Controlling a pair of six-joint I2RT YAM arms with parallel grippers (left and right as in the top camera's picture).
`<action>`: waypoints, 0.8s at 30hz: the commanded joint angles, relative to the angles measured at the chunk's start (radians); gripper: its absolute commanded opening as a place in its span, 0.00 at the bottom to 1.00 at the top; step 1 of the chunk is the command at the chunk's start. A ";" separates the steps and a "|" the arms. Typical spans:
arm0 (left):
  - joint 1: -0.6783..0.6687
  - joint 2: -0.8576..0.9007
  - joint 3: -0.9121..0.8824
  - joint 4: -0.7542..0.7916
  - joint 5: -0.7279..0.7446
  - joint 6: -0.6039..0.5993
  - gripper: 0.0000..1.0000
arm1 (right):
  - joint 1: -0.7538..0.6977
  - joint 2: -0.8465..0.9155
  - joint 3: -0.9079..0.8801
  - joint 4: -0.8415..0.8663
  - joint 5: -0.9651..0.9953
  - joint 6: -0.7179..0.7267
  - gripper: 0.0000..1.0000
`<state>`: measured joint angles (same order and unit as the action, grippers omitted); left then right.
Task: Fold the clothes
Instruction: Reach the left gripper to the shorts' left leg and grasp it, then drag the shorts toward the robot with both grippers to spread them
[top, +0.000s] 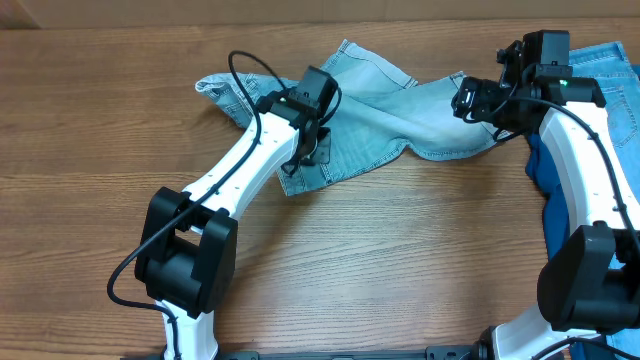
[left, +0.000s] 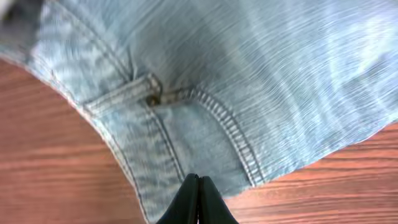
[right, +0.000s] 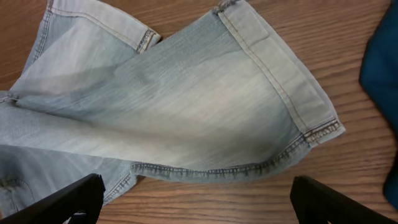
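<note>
Left claw closed, right claw spread; one shorts.

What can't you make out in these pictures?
Left gripper: shut, but its fingertips hide whether it pinches the shorts, left wrist view.
Brighter denim: cut by the overhead's right edge.
Dark cloth: mostly under the right arm, overhead.
Shorts' top-left corner: blurred, left wrist view.

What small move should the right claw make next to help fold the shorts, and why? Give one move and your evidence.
Probably lower the right claw onto the hem of the shorts and close. It hangs open well above that hem, gripping nothing, while the left claw is shut at the far side of the shorts.
</note>
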<state>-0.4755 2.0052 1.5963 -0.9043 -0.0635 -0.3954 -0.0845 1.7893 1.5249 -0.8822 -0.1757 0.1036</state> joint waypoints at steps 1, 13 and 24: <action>0.006 0.048 0.005 0.026 -0.014 0.082 0.04 | 0.000 0.003 0.013 0.011 0.004 -0.008 1.00; 0.006 0.296 0.003 -0.181 0.057 0.071 0.04 | 0.000 0.003 0.012 0.006 0.026 -0.008 1.00; 0.005 0.296 -0.054 -0.487 0.089 0.005 0.04 | 0.001 0.003 -0.076 -0.036 0.017 -0.007 1.00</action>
<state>-0.4755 2.2520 1.6032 -1.3846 -0.0132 -0.3672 -0.0845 1.7893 1.4853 -0.9161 -0.1562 0.1036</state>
